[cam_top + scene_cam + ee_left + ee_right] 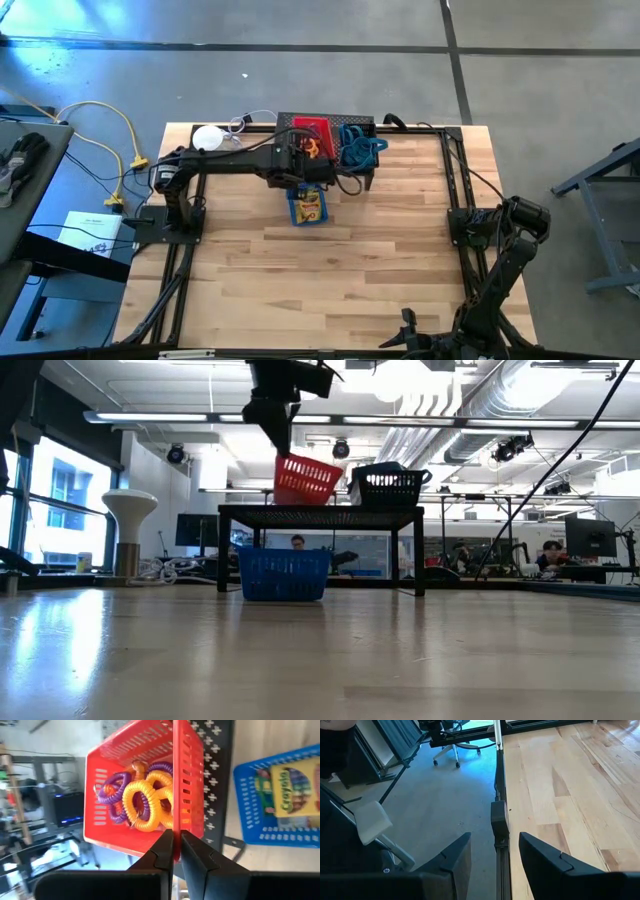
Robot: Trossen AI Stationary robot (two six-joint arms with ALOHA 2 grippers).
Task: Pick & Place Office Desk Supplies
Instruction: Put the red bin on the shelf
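Two bins [312, 135] [358, 143] side by side on a rack [366, 178] at the far edge; third bin [307, 206] on the table [330, 290], just nearer.

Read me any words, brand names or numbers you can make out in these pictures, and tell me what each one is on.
"Crayola": on the yellow box lying in the blue bin, left wrist view.
Smaller print on that box: too blurred to read.
White sheet on the floor left of the table, high view: has dark print, too small to read.
Red bin, held by the left gripper, and its coiled rings: no text.
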